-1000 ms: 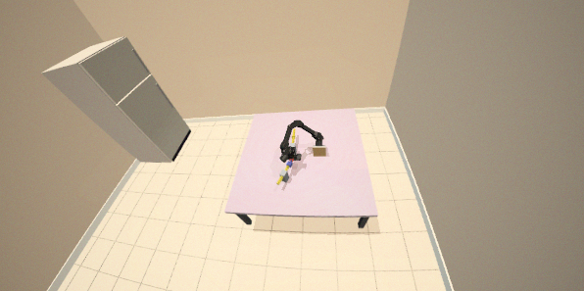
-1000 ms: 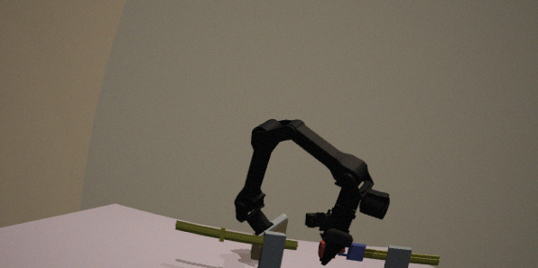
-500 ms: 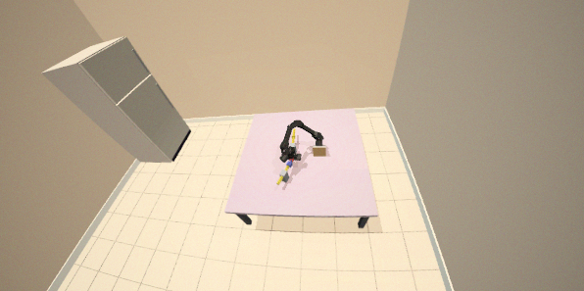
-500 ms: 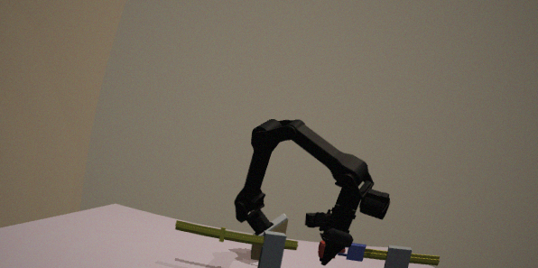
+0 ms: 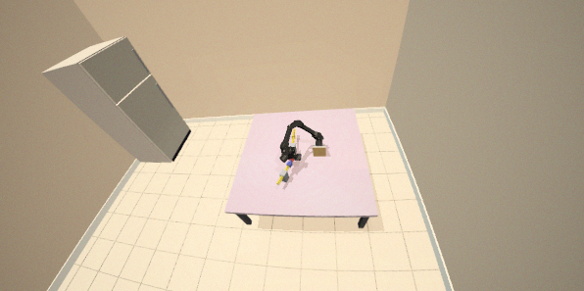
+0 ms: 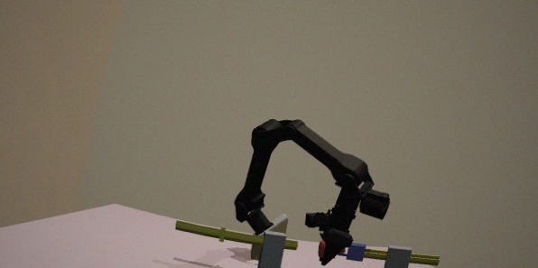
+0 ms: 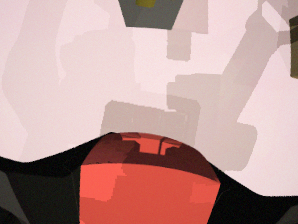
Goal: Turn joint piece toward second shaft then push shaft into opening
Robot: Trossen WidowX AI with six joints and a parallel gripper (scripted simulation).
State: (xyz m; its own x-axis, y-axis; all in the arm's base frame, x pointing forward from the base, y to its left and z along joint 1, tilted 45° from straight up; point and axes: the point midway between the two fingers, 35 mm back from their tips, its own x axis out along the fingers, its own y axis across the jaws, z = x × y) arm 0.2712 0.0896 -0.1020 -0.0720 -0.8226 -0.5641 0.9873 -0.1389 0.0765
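Observation:
The red joint piece [image 6: 321, 250] [image 7: 150, 195] sits between the two fingers of my gripper [image 6: 330, 254] [image 7: 146, 144]. The fingers are closed on its sides, gripping it; any small gap is too fine to see. A blue joint part [image 5: 289, 163] [image 6: 356, 252] joins it to the fixed yellow shaft [image 5: 279, 182] [image 6: 424, 259], held in a grey block [image 6: 397, 257]. The second yellow shaft [image 5: 294, 134] [image 6: 203, 229], with a small collar, passes through its own grey block [image 6: 273, 249] [image 7: 152, 15]. Its near end stands short of the red piece. The exact angle of the opening is hard to tell.
The pink table [image 5: 338, 187] [image 6: 113, 222] carries both blocks. A brown board [image 5: 319, 151] stands at the arm's base. The black arm arches over beside the second shaft. Shadows cross the table in the wrist view. A tall cabinet [image 5: 147, 104] stands off to the left.

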